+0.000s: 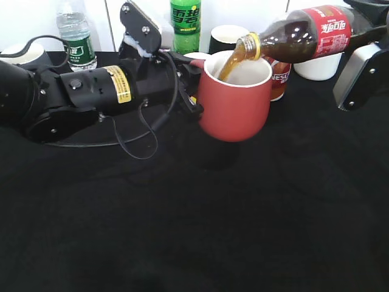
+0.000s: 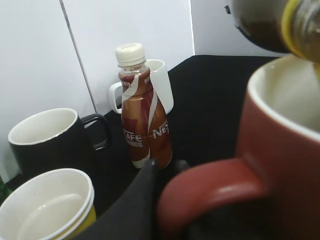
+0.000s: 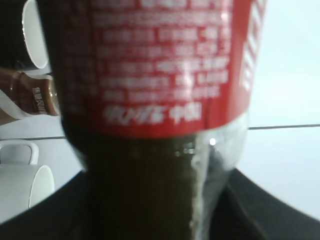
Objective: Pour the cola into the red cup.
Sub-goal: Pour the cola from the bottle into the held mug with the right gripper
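Note:
The red cup (image 1: 234,100) is held above the black table by my left gripper (image 1: 193,91), which is shut on its loop handle (image 2: 215,187). My right gripper (image 1: 358,36) is shut on the cola bottle (image 1: 304,33), which lies tilted almost level with its open mouth over the cup's rim. A brown stream of cola (image 1: 230,64) runs into the cup's white inside. In the right wrist view the bottle's red label (image 3: 160,60) and dark liquid fill the frame. The cup's rim (image 2: 280,105) shows at the right of the left wrist view.
Behind the cup stand a Nestle bottle (image 2: 142,115), a white mug (image 2: 160,85), a black mug (image 2: 47,137), a yellow paper cup (image 2: 47,207), a green soda bottle (image 1: 185,24) and a water bottle (image 1: 76,36). A black cloth (image 1: 194,219) covers the table.

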`<control>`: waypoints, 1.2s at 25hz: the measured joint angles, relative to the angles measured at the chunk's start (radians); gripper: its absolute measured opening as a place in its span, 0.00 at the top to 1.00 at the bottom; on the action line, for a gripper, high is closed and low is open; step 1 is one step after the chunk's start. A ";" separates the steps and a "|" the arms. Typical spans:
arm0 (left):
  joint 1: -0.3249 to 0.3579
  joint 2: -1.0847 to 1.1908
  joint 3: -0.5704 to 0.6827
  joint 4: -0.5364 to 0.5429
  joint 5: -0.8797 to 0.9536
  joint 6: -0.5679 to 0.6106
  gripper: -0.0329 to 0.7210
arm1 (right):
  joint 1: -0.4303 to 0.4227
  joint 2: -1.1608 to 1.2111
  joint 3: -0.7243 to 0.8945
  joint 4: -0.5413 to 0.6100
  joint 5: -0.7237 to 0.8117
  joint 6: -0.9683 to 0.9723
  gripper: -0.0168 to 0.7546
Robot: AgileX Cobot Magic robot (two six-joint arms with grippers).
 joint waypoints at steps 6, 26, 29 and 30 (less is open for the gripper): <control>0.000 0.000 0.000 0.000 0.000 0.002 0.87 | 0.000 -0.001 0.000 0.000 -0.003 -0.012 0.50; 0.001 0.001 0.000 0.000 0.001 0.004 0.87 | 0.000 -0.008 -0.002 0.004 -0.012 -0.028 0.50; 0.001 0.001 0.000 0.000 0.002 0.006 0.87 | 0.000 -0.008 -0.002 0.004 -0.012 -0.029 0.50; 0.001 0.001 0.000 0.000 0.002 0.007 0.87 | 0.000 -0.008 -0.002 0.004 -0.013 -0.029 0.50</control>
